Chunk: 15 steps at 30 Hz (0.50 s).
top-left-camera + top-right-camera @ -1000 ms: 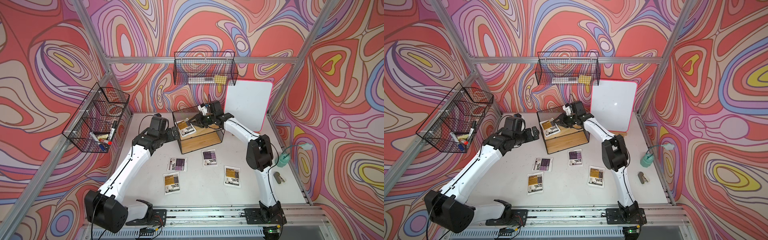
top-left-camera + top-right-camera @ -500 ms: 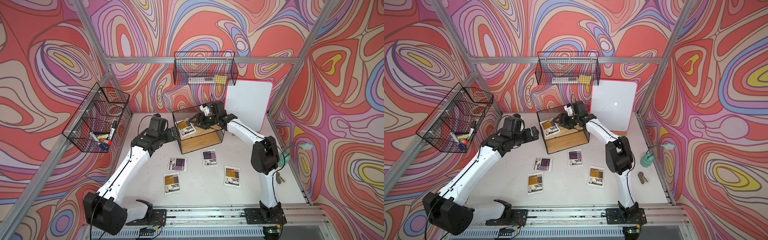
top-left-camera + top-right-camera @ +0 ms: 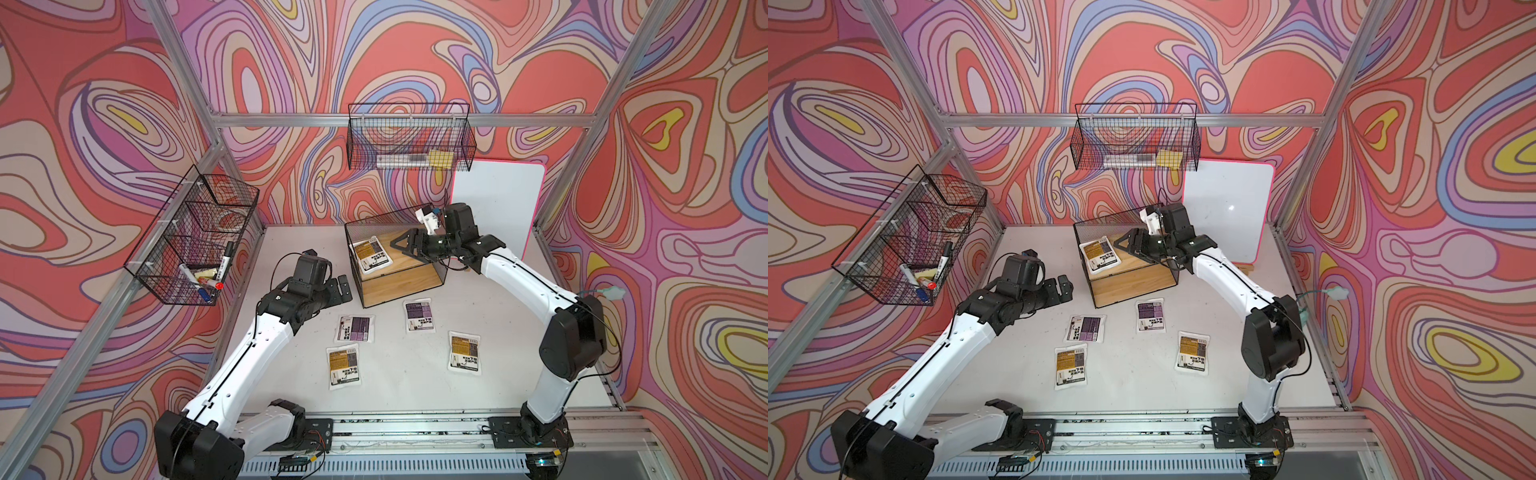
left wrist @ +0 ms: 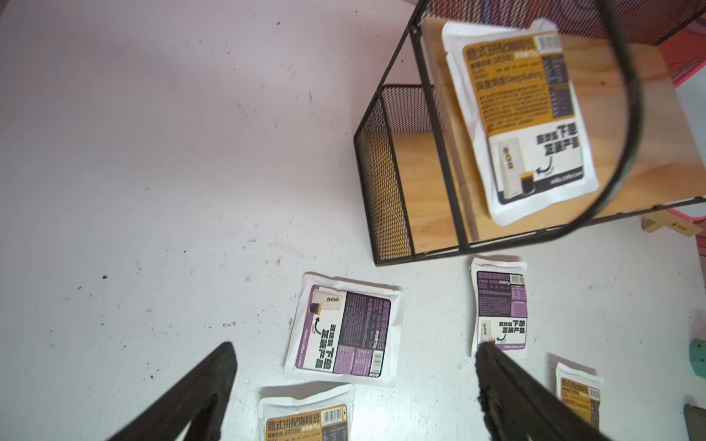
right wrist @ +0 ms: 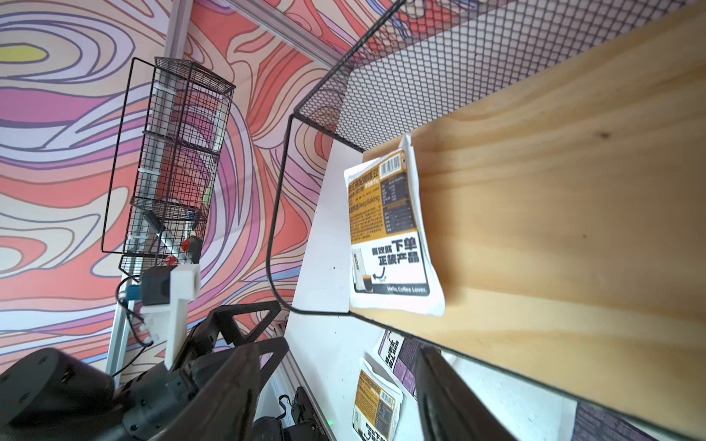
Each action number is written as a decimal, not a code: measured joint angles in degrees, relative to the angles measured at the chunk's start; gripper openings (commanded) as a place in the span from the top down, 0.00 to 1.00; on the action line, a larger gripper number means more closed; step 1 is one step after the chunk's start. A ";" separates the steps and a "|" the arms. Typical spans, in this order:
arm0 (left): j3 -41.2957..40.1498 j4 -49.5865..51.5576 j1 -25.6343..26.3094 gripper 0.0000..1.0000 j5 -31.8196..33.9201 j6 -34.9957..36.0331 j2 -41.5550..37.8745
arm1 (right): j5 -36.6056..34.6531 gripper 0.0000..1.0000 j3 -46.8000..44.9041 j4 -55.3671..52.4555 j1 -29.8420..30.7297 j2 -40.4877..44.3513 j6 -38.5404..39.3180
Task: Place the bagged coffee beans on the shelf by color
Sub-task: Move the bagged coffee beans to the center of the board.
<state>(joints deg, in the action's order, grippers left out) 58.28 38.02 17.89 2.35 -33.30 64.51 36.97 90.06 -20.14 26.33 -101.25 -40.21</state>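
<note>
**Layout, with 6 o'clock at the arm bases and 12 o'clock at the back wall.** The white tabletop (image 3: 395, 390) bears four flat white pouches of coffee beans. A yellow-orange-labelled pouch (image 3: 344, 368) lies at 7 o'clock and a second yellow-orange-labelled pouch (image 3: 464, 352) at 5 o'clock. Nearer the centre lie a purple-labelled pouch (image 3: 354, 328) and a second purple-labelled pouch (image 3: 419, 316), the latter just before the shelf's front edge. At 9 o'clock the left gripper (image 3: 341, 289) hovers beside the shelf's mesh side. Its fingers (image 4: 183, 401) are spread wide and hold nothing. At 12 o'clock stands the two-tier shelf of black wire frame, mesh sides and light wooden boards (image 3: 411, 264). A third yellow-orange-labelled pouch (image 3: 371, 255) lies flat on the 9 o'clock part of its top board. The right gripper (image 3: 401, 245) hangs over the same board at that pouch's 3 o'clock, apart from it. Its fingers (image 5: 447, 389) are parted with nothing between them. Beyond, at 1 o'clock, leans a pink-edged whiteboard (image 3: 494, 208). Black wire mesh baskets hang on the back wall (image 3: 409, 141) and at 10 o'clock (image 3: 195, 241).
</note>
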 measured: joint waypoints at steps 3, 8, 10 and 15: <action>-3.65 1.20 0.00 0.01 -0.66 -1.14 -1.70 | -0.76 0.34 -5.90 0.07 0.00 4.44 0.52; -11.04 2.40 -0.11 0.01 -2.25 -4.11 -5.03 | -1.86 0.34 -16.98 1.11 0.26 10.01 0.31; -14.01 2.84 -0.09 0.01 -3.04 -5.31 -6.56 | -2.40 0.34 -20.90 1.60 0.68 11.34 0.11; -20.06 4.24 0.63 0.01 -5.09 -8.07 -10.05 | -3.85 0.33 -27.98 3.06 3.06 12.98 -0.35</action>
<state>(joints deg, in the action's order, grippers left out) 38.22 42.26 18.52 -2.74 -41.36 54.46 33.12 62.08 -17.08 29.39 -88.27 -40.56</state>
